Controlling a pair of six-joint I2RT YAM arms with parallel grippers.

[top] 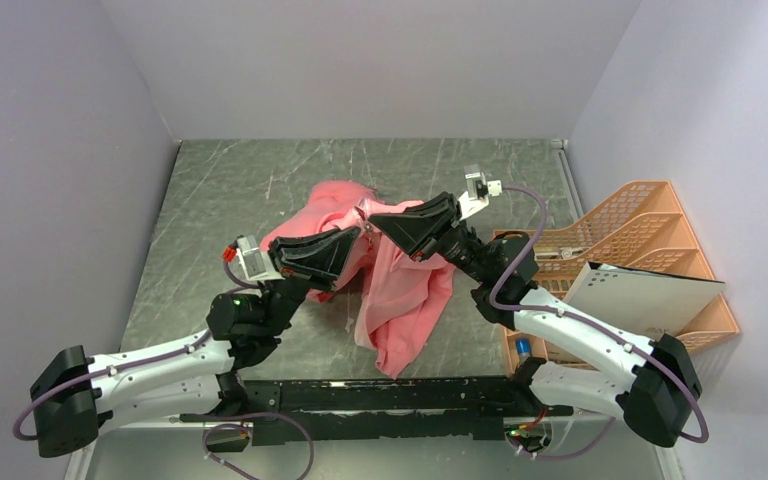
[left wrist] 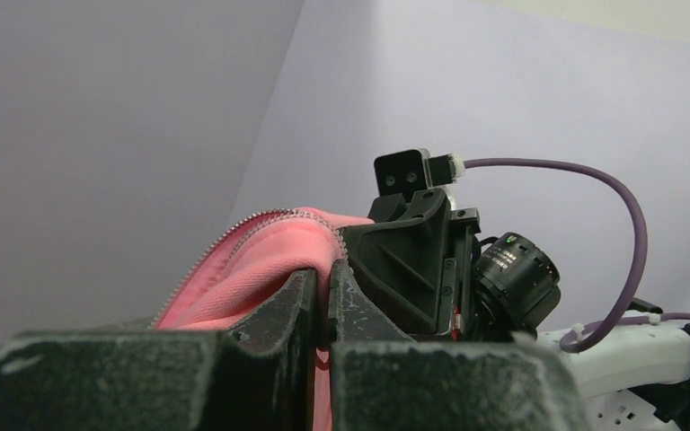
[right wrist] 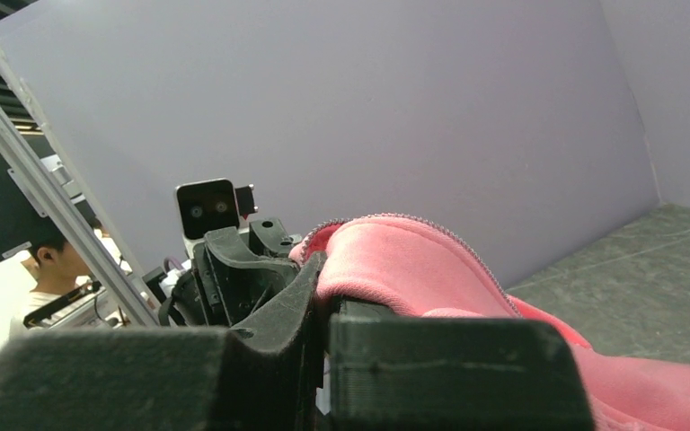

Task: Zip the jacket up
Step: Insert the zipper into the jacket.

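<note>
Task progress at mid-worktop. I have the jacket bunched near the middle of the worktop. Its upper part is raised between the two arms, and the rest drapes down toward the near edge, well apart from the orange rack at the right.

The left fingers are closed tight on a fold of the pink cloth. In the left wrist view the left fingers pinch the fabric just below a bare run of zipper teeth. The right fingers meet them almost tip to tip, likewise clamped shut on the jacket's edge. The right wrist view shows the right fingers under a rolled hem carrying its own zipper teeth.

Done, as I judge it: both front edges are picked up and brought close together. Left: everything that counts. Each row of teeth runs free, joined to nothing. I cannot see the pull or the slider in any view, and I cannot tell whether the bottom pin is seated. No length of the front reads as closed, so I place the task at an early stage.
</note>
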